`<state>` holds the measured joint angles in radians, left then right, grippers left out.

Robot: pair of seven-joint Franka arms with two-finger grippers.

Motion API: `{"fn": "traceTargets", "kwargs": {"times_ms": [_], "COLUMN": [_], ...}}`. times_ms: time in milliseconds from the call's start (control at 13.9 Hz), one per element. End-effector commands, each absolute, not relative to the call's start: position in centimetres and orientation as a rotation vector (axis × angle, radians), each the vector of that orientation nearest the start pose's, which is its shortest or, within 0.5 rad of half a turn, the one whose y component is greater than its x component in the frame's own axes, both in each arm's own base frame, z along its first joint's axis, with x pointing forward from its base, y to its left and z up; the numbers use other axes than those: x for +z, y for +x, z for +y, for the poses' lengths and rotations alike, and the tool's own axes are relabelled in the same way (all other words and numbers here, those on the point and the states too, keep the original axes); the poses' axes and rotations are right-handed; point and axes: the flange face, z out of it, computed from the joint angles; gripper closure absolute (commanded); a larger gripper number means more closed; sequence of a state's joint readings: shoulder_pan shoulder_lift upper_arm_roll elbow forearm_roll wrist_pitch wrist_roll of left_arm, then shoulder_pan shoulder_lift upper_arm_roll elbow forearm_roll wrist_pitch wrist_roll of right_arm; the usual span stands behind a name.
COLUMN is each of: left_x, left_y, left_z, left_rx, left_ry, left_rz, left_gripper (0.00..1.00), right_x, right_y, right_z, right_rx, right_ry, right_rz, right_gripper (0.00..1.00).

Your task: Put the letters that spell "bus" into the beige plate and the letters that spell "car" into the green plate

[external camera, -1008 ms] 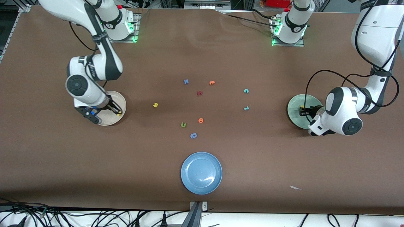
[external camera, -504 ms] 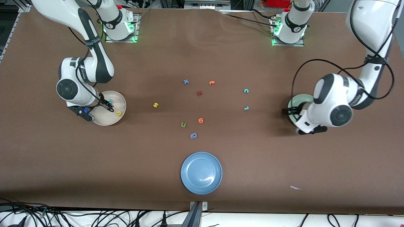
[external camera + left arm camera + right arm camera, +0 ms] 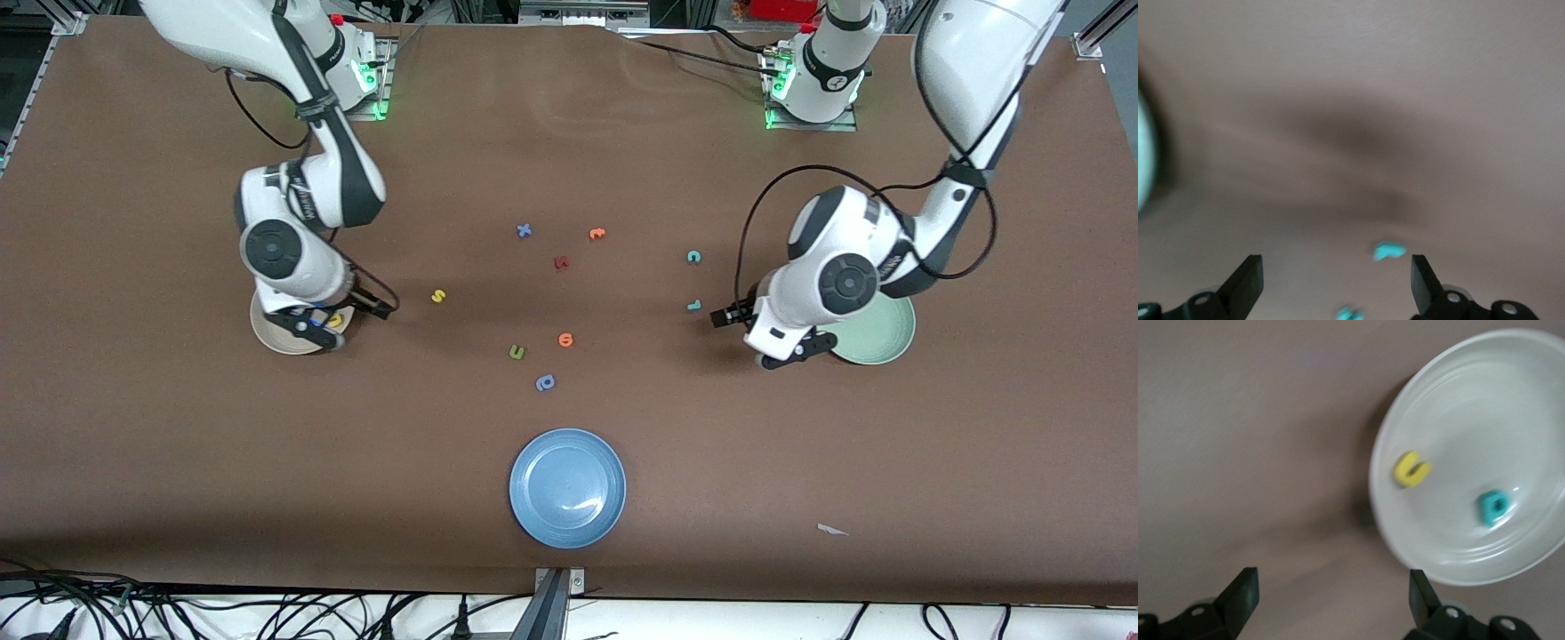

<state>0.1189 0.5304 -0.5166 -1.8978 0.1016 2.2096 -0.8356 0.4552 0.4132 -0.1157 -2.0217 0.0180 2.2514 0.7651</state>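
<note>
The right gripper (image 3: 384,308) hangs over the bare table just off the beige plate (image 3: 267,333), on the side toward the table's middle, its jaws spread wide and holding nothing. In the right wrist view the two fingers (image 3: 1241,592) stand far apart with brown table between them, and the plate holds the yellow "u" (image 3: 1411,469) and the teal "b" (image 3: 1492,506), lying apart from each other. From the front, only the "u" shows in the plate; the wrist covers the rest.

The yellow "s" (image 3: 437,296) lies on the table at about 2 o'clock from the right gripper, close by.

The left gripper (image 3: 722,316) hangs over the table between the green plate (image 3: 880,342) and the teal "r" (image 3: 693,305), jaws wide and empty. The left wrist view shows both fingers (image 3: 1249,283) well apart, with the "r" ahead of them and the teal "c" (image 3: 693,257) nearer the edge. The "c" sits at 12 o'clock from the "r". The arm covers part of the green plate, and no letter shows on the bare part.

At the table's middle lie a blue "x" (image 3: 524,231), an orange letter (image 3: 597,234), a dark red letter (image 3: 561,262), another orange letter (image 3: 565,340), a green "u" (image 3: 517,353) and a blue stem-and-bowl letter (image 3: 545,383). The blue plate (image 3: 567,488) lies at 6 o'clock from them.
</note>
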Motion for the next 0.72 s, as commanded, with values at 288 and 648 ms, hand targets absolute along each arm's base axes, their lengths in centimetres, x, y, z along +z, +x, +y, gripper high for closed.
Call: {"fn": "traceTargets", "kwargs": {"times_ms": [288,648], "left_x": [18.6,16.9], "left_y": [49.4,45.5], "left_z": [-26.5,-27.6], "left_rx": [0.36,0.395], "left_ry": [-3.034,-3.028], "left_rz": [-0.453,-0.37], "left_gripper": [0.03,0.09], "right_x": [19.8,17.2], "right_y": [53.2,51.3], "right_z": [26.9,26.0], "right_rx": [0.13,0.093], "right_ry": [-2.991,-2.979], "right_rz": [1.08,1.077], "right_gripper": [0.27,0.32]}}
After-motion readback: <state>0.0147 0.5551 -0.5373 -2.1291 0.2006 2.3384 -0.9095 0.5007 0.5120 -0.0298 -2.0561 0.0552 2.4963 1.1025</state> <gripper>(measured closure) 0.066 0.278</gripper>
